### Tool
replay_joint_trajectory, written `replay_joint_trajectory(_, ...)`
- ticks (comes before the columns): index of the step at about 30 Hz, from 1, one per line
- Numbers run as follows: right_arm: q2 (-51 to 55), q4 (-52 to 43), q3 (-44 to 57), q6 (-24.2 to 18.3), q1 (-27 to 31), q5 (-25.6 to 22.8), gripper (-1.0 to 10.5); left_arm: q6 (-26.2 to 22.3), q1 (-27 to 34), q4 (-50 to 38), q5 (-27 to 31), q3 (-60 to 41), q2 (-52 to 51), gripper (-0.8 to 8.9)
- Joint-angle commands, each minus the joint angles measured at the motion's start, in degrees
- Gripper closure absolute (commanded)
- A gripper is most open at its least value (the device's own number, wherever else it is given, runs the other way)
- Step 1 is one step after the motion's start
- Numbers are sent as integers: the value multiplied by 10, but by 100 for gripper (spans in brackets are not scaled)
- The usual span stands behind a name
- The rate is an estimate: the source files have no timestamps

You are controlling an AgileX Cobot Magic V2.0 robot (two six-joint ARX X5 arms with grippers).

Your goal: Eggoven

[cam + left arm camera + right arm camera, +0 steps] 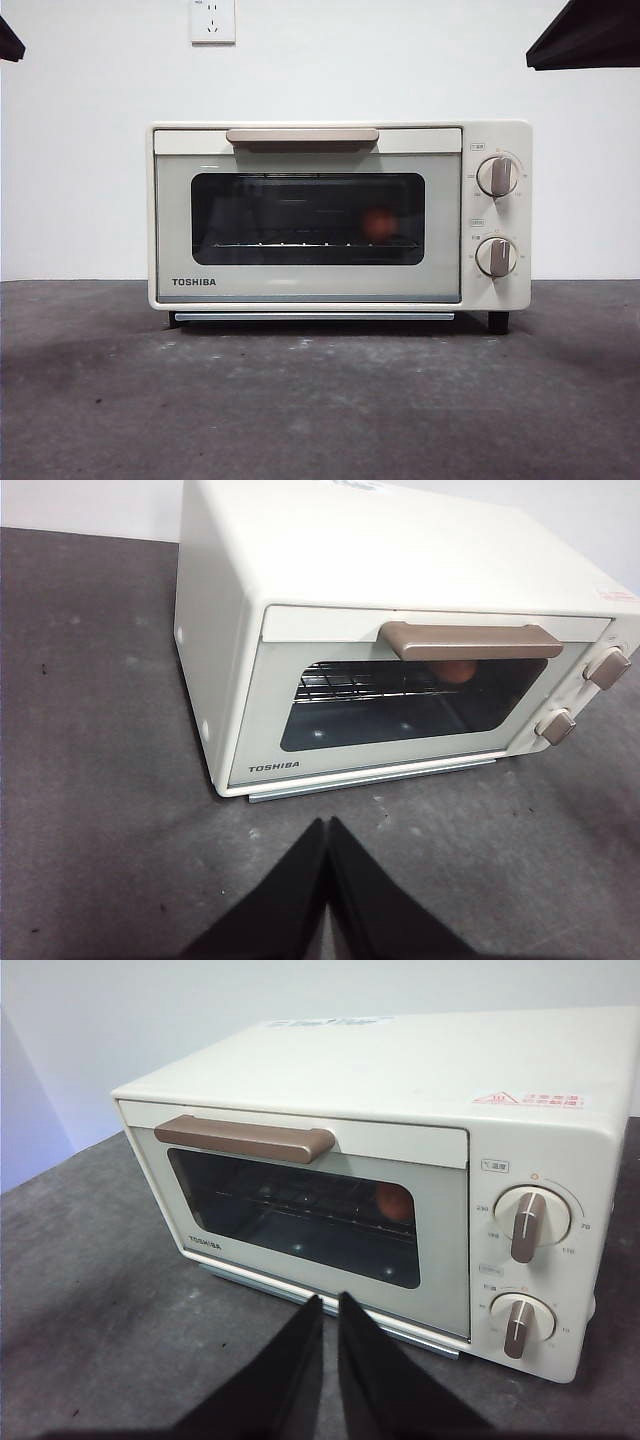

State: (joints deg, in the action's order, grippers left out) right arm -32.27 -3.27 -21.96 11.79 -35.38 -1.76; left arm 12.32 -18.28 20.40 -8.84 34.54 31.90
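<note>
The cream TOSHIBA toaster oven [310, 285] stands in the middle of the dark table with its door closed. The reddish-brown egg [378, 223] lies on the wire rack inside, seen through the dark glass toward the knob side; it also shows in the left wrist view [455, 670] and the right wrist view [394, 1201]. My left gripper [328, 825] is shut and empty, held back from the oven's front [240, 710]. My right gripper [330, 1305] is shut and empty, in front of the oven door [440, 1260]. In the front view the arms show only as dark tips at the top corners [585, 35].
Two round knobs [497, 176] sit on the oven's right panel. A tan door handle [302, 135] runs along the top of the door. A white wall with a socket [212, 20] stands behind. Grey tabletop [300, 410] lies in front of the oven.
</note>
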Motion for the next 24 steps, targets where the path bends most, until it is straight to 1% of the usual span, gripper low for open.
replay_joint_trajectory(1, -2, -6, 0, -5, -5, -2, 943, -7, -2, -7, 3, 6, 3, 806)
replay_joint_trajectory(6, -2, -6, 0, -5, -5, -2, 943, -8, -2, -7, 3, 6, 3, 806)
replay_joint_trajectory(8, -2, -6, 0, -5, -5, -2, 943, -46, -2, -10, 3, 6, 0, 806)
replay_joint_trajectory(10, -2, -6, 0, -5, -5, -2, 943, -72, 11, -16, 15, 6, -12, 806)
replay_joint_trajectory(13, -2, -6, 0, -5, -5, -2, 943, -92, 52, -58, 41, -12, -45, 806)
replay_joint_trajectory(17, -2, -6, 0, -5, -5, -2, 943, -117, 116, -140, 47, -76, -122, 806)
replay_joint_trajectory(20, -2, -6, 0, -5, -5, -2, 943, -126, 151, -191, 51, -134, -182, 806)
replay_joint_trajectory(24, -2, -6, 0, -5, -5, -2, 943, -126, 180, -199, 51, -199, -246, 806)
